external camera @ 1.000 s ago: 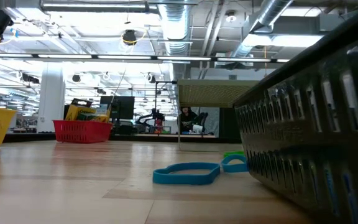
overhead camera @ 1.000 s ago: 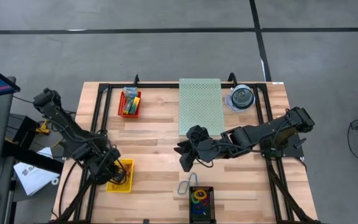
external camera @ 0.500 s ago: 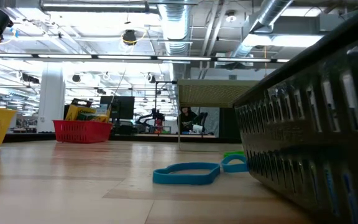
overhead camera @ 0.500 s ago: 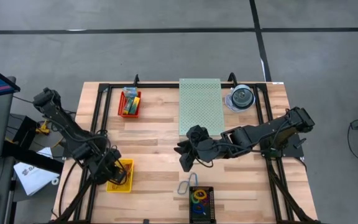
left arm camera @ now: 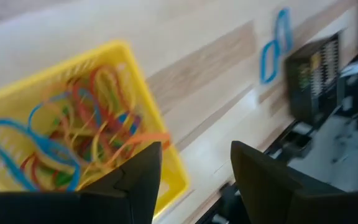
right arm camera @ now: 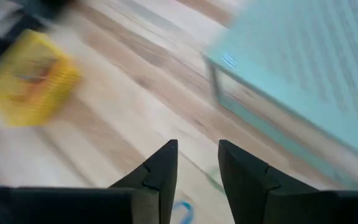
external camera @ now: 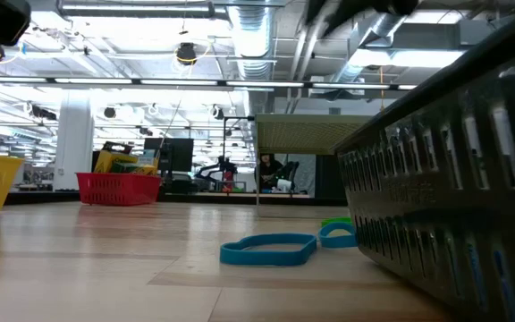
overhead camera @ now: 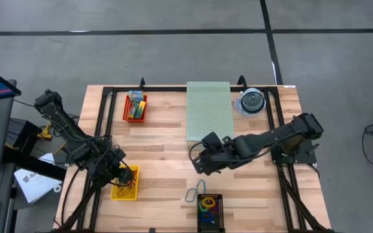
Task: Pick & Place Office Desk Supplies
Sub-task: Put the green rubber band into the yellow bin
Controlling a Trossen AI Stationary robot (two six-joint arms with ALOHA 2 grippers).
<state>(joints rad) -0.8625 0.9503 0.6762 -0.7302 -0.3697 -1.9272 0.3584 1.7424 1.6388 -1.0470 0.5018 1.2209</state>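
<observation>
So the left hand [left arm camera: 191, 180] is opening up over the yellow basket [overhead camera: 125, 184] at lower left, bands [left arm camera: 79, 143] sitting inside, while the right hand [right arm camera: 197, 163], empty and half-open, is swinging toward the blue loops [overhead camera: 195, 191] at bottom centre.

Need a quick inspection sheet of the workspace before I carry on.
Surface: wooden table, black frame rails along its edges.
Job's things: rubber bands fill the yellow basket; two blue loops lie loose by the black organizer; crayon boxes in the red basket.
Clutter: green perforated box; clear disc case.
Grippers: left tool open above the yellow basket, empty; right tool parted, empty, mid-table.
Cables: black wiring along the left arm.
Surroundings: grey floor; papers left of the table.
</observation>
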